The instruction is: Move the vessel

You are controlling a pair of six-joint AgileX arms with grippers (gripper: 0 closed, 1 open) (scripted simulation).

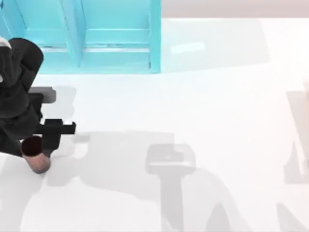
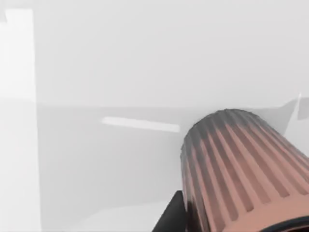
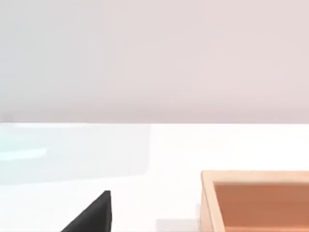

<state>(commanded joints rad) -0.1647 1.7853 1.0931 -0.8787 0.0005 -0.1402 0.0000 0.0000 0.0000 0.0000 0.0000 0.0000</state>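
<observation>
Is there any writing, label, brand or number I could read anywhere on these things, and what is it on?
None: no readable text.
The ribbed copper-brown cup at the left gripper is bare.
The turquoise shelf unit is plain.
The orange-brown box carries nothing.
The white table has no markings.

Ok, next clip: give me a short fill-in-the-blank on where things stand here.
1. The ribbed copper-brown cup sits near the top view's ____ edge.
2. The arm over the cup is the ____ arm, its left gripper at the cup.
3. The turquoise shelf unit stands at the table's ____ side.
4. The right wrist view shows a wooden ____.

Missing words: left; left; far; tray
</observation>
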